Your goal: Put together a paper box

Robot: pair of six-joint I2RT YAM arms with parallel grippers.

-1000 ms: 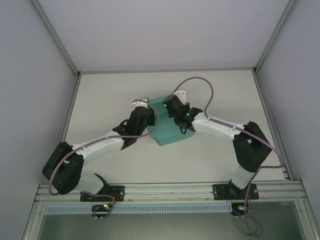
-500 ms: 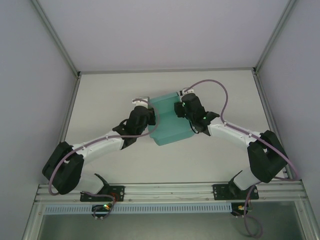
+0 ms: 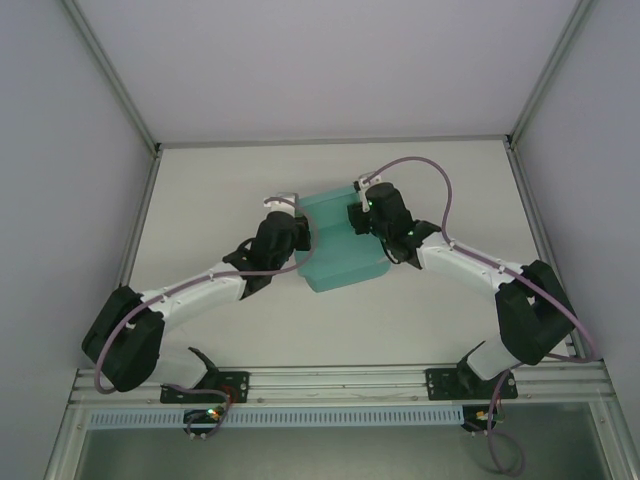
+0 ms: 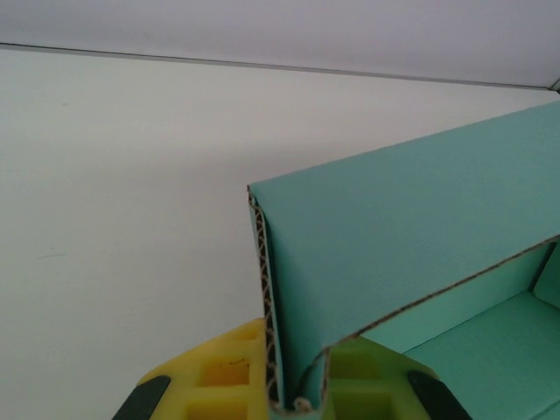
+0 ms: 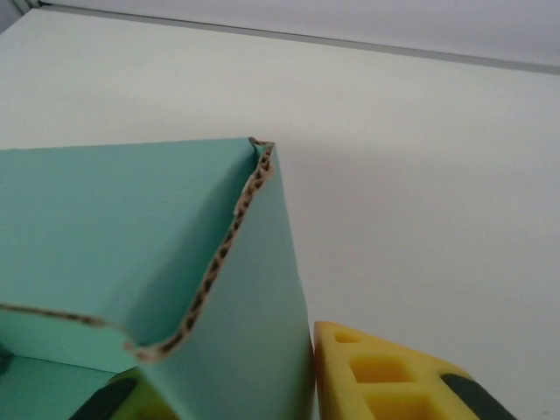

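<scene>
- Looking from the near edge, I see both arms reach inward over the bench.
- My left claw is clenched on the left wall of the box. The wrist view shows the wall's corrugated edge pinched between the fingers.
- My right claw is closing on the right wall, with one finger on either side of it.
- The box is at mid-bench between the claws, its walls raised. I cannot tell whether it rests on the bench.
</scene>
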